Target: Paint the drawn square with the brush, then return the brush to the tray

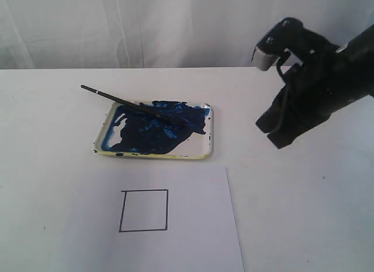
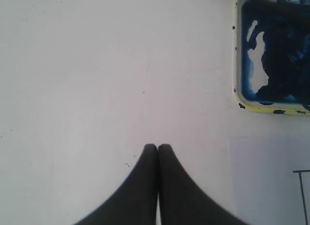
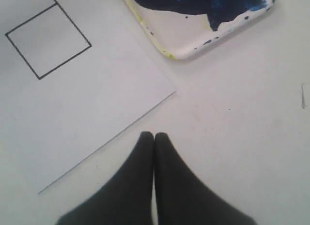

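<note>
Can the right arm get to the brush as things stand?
Probably yes. The brush lies across the tray, handle jutting past its rim, nothing standing between it and the right gripper, which is shut and must open first.

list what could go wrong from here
1. The brush is thin and lies across the tray rim. A missed pinch by the right gripper, which is shut, may flick it off or nudge the tray.
2. Its tip sits in heavy blue paint, so it may drip on the paper outside the square.
3. The paper looks untaped, so strokes might shift it.
</note>
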`<state>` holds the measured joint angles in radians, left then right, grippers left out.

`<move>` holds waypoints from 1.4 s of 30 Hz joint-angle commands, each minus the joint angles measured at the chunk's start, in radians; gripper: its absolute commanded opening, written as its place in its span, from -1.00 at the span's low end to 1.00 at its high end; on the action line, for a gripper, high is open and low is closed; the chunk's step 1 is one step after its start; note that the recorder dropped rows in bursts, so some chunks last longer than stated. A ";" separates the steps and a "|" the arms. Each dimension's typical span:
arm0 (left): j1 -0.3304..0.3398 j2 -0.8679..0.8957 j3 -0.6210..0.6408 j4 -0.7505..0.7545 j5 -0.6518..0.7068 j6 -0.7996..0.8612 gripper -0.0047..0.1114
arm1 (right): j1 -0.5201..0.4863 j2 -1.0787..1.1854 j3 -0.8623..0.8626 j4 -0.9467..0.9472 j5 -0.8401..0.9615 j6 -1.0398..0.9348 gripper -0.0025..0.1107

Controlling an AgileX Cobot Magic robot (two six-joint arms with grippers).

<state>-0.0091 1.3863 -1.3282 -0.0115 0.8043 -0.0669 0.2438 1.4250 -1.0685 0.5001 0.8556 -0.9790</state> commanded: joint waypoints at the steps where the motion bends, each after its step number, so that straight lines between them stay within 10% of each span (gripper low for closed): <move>1: -0.003 0.092 -0.052 -0.022 0.019 0.067 -0.92 | 0.023 0.072 -0.009 0.048 0.041 -0.257 -0.96; 42: -0.003 0.499 -0.301 -0.114 -0.098 0.333 -0.92 | 0.144 0.469 -0.004 0.185 -0.128 -0.589 0.26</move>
<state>-0.0091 1.8888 -1.6255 -0.1151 0.6994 0.2625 0.3881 1.8715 -1.0731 0.6747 0.7232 -1.5539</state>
